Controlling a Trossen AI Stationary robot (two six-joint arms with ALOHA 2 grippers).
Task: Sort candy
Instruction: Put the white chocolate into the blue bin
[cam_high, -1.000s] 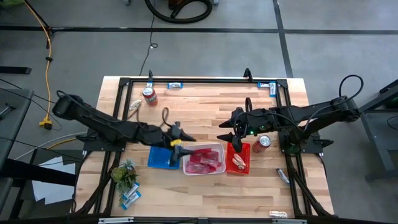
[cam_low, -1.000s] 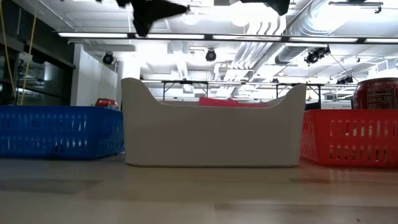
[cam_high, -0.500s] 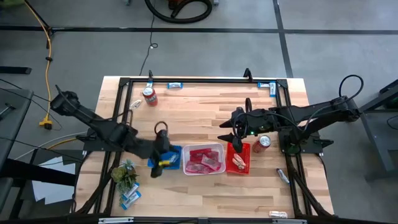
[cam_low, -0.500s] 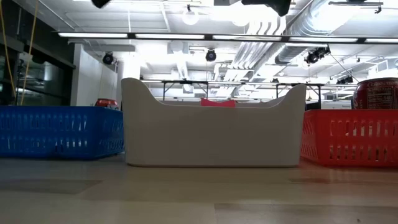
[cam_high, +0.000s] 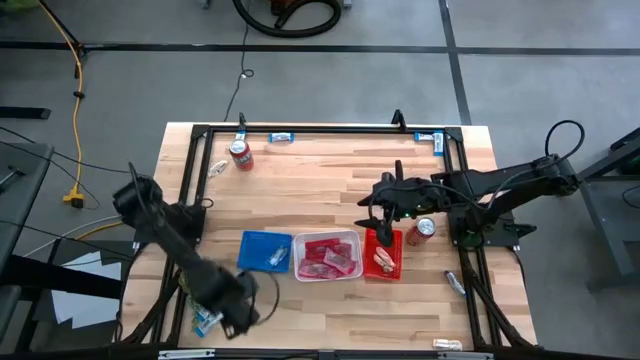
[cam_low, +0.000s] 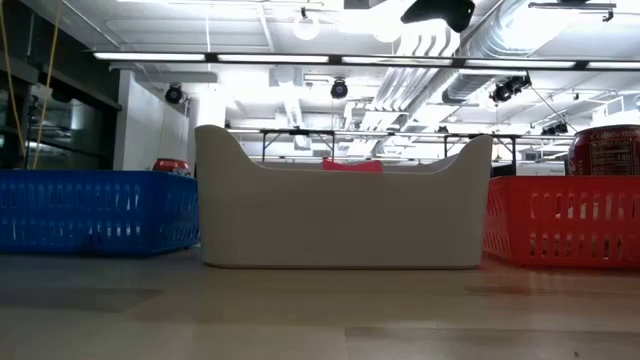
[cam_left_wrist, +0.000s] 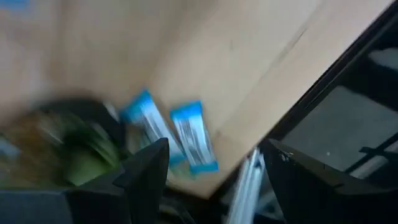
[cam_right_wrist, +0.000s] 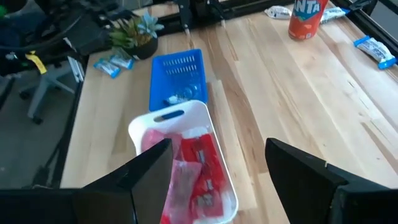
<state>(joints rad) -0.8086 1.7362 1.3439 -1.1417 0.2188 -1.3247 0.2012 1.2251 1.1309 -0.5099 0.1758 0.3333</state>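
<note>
My left gripper (cam_high: 236, 322) hangs over the table's 7 o'clock corner, fingers (cam_left_wrist: 149, 171) spread wide, nothing between them; two blue-and-white bars (cam_left_wrist: 174, 134) lie on the wood just under it, beside the small green plant (cam_high: 199, 279). My right gripper (cam_high: 384, 208) sits at about 3 o'clock from table centre, just above the red basket (cam_high: 383, 266), jaws parted and empty. Three bins stand in a row at 6 o'clock: blue basket (cam_high: 257, 251) with one pale piece of candy, white tub (cam_high: 326, 276) packed with pink packets (cam_right_wrist: 189, 163), red basket with a couple of sweets. More blue-and-white bars (cam_high: 281, 137) lie along the 12 o'clock edge. Red soda cans: one (cam_high: 240, 155) at 11 o'clock, another (cam_high: 424, 229) beside the red basket.
</note>
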